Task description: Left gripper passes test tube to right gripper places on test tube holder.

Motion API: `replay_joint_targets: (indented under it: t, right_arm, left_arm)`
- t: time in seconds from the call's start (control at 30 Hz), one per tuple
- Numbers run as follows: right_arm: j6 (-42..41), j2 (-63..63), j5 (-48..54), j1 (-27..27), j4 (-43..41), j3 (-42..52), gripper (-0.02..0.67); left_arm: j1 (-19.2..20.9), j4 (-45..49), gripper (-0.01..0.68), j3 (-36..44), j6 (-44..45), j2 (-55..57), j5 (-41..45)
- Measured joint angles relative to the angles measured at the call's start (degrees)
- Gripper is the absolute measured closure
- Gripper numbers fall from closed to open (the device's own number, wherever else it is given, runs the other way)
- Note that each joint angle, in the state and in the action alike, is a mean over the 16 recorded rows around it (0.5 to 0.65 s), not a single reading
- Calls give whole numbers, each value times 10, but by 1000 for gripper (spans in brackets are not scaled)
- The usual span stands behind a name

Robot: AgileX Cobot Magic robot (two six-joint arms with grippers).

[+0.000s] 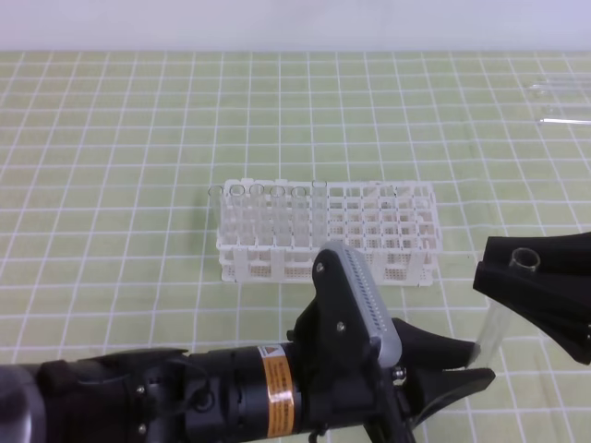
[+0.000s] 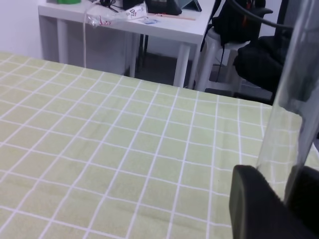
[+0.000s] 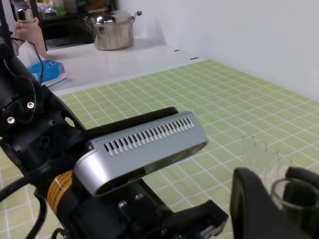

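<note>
My left claw (image 1: 471, 362) reaches in from the lower left of the high view, its two black fingers (image 1: 441, 346) spread in a fork toward the right. The test tube (image 1: 492, 325) stands nearly upright just at their tips, its round bottom down between them; whether the fingers press the glass or only flank it I cannot tell. In my left wrist view the tube (image 2: 289, 109) rises as a clear column right beside one dark fingertip (image 2: 259, 204).

My right claw (image 1: 524, 268) comes in from the right edge and sits around the tube's open rim, which shows as a ring against the black fingers (image 1: 554, 277). In the right wrist view the rim (image 3: 294, 196) lies between the dark finger pads (image 3: 254, 204), pinched at the top as far as I can see.

The test tube holder (image 1: 406, 235) stands on the green checked worktop (image 1: 111, 185) behind both claws, well apart from the tube, with several tubes (image 1: 268, 198) in its left rows.
</note>
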Motion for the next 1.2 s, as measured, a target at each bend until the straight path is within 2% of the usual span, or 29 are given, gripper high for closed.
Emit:
replay_joint_targets:
  t: [0.33, 0.47, 0.6, 0.73, 0.83, 1.07, 1.2]
  right_arm:
    - [1, 0, -5, 0, -3, -1, 538]
    - [1, 0, -13, 0, -4, -1, 538]
    - [1, 0, -25, 0, -4, -1, 538]
    - [1, 0, -40, 0, -4, -1, 538]
    - [1, 0, -48, 0, -4, -1, 538]
    - [1, 0, -59, 0, -4, -1, 538]
    - [1, 0, -60, 0, -4, -1, 538]
  left_arm:
    - [0, -8, 349, 0, 0, -4, 0]
    - [0, -7, 315, 0, 0, -14, 16]
    - [0, -6, 305, 0, 0, -36, 68]
    - [0, -6, 305, 0, -1, -78, 168]
    - [0, -6, 315, 0, -3, -125, 277]
    - [0, -16, 370, 4, -10, -262, 543]
    - [0, -38, 416, 20, -13, -370, 655]
